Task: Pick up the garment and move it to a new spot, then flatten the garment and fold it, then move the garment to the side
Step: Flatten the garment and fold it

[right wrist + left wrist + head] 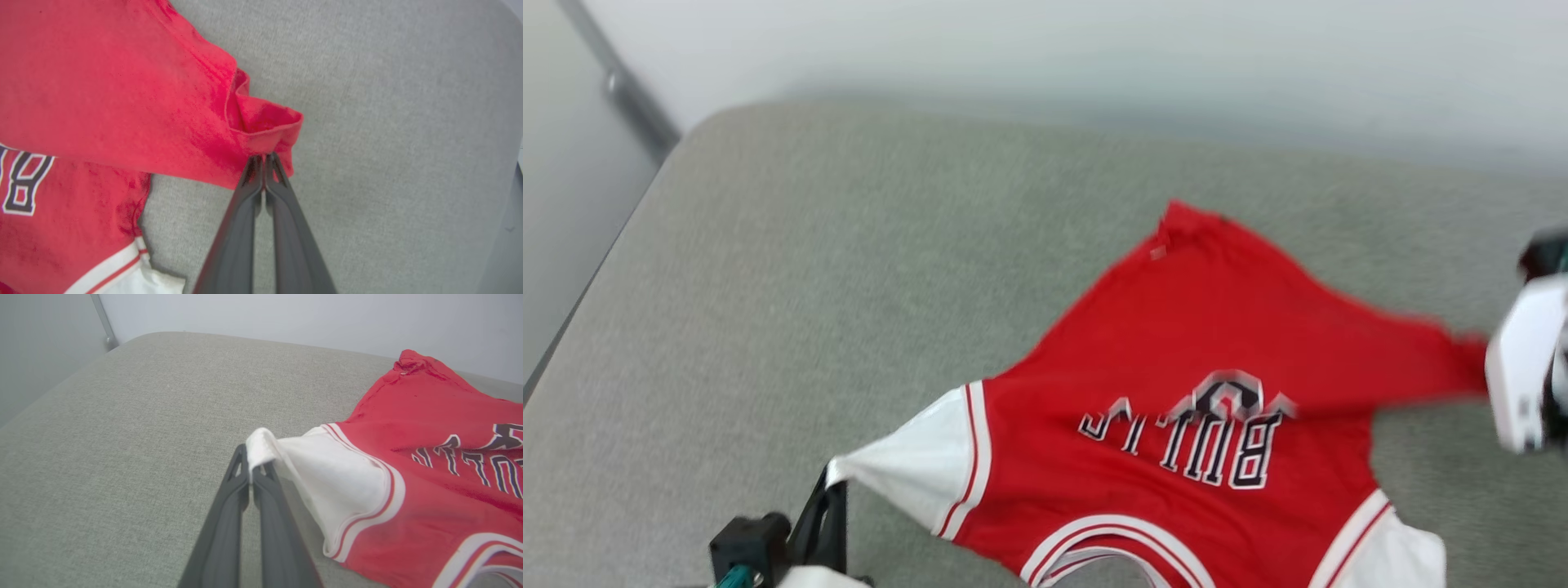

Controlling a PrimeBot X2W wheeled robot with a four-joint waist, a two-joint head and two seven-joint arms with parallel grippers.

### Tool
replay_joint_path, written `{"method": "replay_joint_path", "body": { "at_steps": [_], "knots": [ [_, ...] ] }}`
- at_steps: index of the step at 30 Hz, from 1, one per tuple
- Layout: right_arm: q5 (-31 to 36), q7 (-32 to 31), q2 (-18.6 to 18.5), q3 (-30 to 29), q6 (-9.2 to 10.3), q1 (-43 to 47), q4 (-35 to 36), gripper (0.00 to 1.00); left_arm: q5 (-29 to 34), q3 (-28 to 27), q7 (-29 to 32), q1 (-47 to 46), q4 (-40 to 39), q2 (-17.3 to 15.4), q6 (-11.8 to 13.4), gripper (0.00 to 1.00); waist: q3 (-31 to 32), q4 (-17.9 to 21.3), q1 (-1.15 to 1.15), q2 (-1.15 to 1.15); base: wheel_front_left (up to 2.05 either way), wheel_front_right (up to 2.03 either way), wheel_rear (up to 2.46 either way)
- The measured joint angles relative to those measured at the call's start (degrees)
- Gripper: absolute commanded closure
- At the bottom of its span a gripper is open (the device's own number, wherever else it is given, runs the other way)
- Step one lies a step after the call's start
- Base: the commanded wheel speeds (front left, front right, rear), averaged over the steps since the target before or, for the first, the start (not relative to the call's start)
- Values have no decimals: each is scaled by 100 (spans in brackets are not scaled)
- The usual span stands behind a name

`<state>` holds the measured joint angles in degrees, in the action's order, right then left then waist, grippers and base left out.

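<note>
Garment (pixel 1217 327), red with white sleeves, stretches between left fingers (pixel 229 506) and right fingers (pixel 241 220), both pinching it.

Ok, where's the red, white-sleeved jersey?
Head view: the red jersey lies right of centre on the grey fabric cushion, pinched by left hand and right hand.
</note>
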<state>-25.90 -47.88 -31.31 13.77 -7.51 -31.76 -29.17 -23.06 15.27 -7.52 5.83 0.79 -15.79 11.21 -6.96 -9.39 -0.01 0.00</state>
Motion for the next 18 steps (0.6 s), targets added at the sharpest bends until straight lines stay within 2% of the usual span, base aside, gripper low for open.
{"method": "replay_joint_path", "body": {
  "at_steps": [6,11,12,13,14,15,18],
  "knots": [
    [-301,-463,-130,-333,0,2296,1213,100,-100,-107,227,502,-234,-167,142,100,597,468,-2,0,0,0,0],
    [-326,-634,330,-866,0,4027,1855,100,-149,-151,293,575,-337,-227,168,100,814,812,-2,0,0,0,0],
    [-326,-634,330,-866,0,4027,1855,100,-149,-151,293,575,-337,-227,168,100,814,812,-2,0,0,0,0],
    [-331,-628,609,-1070,1,4458,2048,81,-167,-160,335,599,-353,-246,193,100,848,908,-1,0,0,0,0],
    [-320,-588,731,-1160,1,4612,2165,6,-170,-159,342,607,-363,-250,197,100,856,948,-2,0,0,0,0],
    [-277,-520,835,-1256,0,4719,2281,0,-180,-161,345,622,-374,-258,199,100,860,984,-1,0,0,0,0],
    [-201,-282,984,-1412,1,4801,2491,0,-185,-165,379,651,-386,-271,214,100,857,1046,-1,0,0,0,0]
  ]
}}
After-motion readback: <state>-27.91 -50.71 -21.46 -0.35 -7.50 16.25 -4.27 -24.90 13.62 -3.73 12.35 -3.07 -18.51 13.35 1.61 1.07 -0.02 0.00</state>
